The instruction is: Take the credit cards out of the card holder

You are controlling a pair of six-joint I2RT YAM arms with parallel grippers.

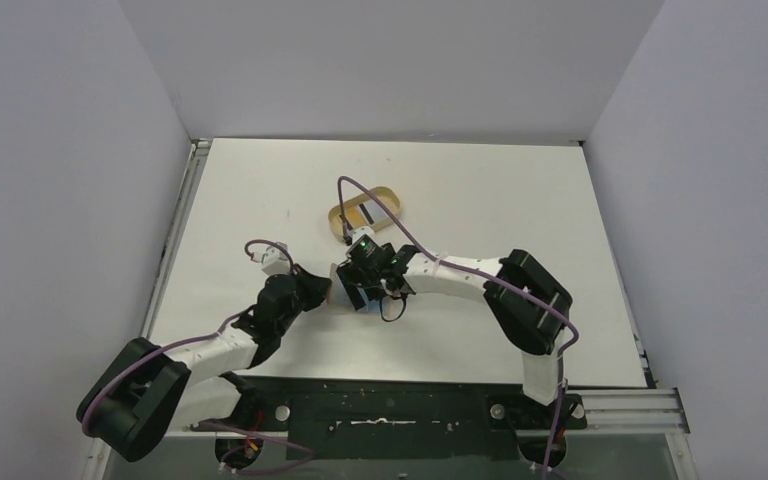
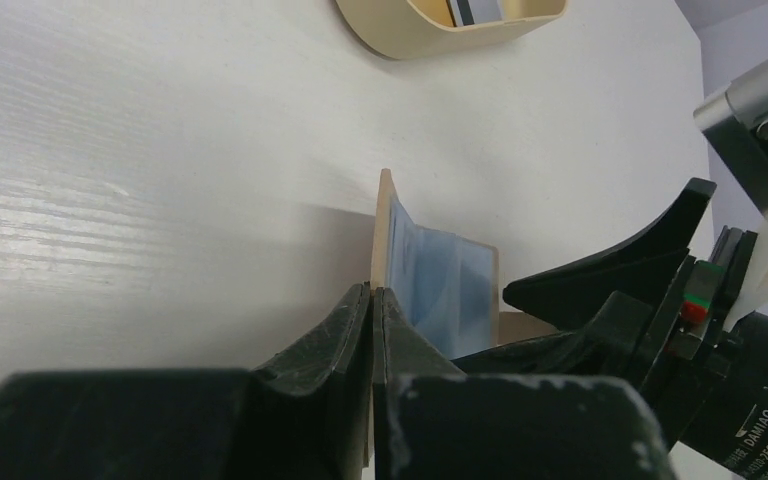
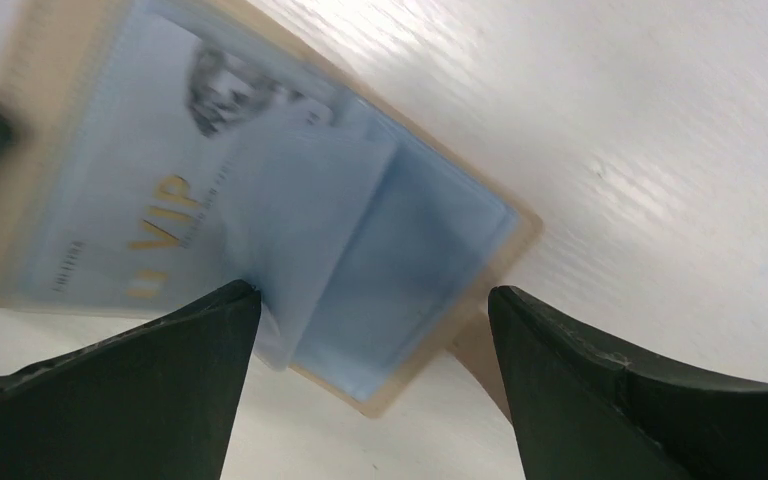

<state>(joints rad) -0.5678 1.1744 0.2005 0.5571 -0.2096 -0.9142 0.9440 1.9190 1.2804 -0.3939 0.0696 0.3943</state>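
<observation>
The white table [image 1: 480, 190] spreads under both my arms, which meet near its middle: in the top view my left arm reaches in from 8 o'clock and my right arm from 3 o'clock. At 12 o'clock from where they meet, near but apart, sits the oval tan tray [image 1: 332, 218], and a whitish card with a black stripe [image 1: 368, 211] lies inside it. My left wrist camera catches that tray's wall [image 2: 430, 40] at its own 12 o'clock. The card holder [image 1: 353, 292] is between my two grippers, open, with its light blue lining showing. One tan flap stands upright on edge [image 2: 384, 240] while the other half lies flat. My left gripper [image 2: 372, 300] is pressed together on that upright flap, pinching it near its upper edge. My right gripper [image 3: 370, 300] is spread wide just above the flat half [image 3: 430, 250], one finger at 7 o'clock and one at 5 o'clock in my wrist view; I cannot tell whether either tip touches it. A pale blue VIP card [image 3: 130, 200] with gold lettering sits in the holder, partly tucked under a blue pocket, blurred at its left end.
</observation>
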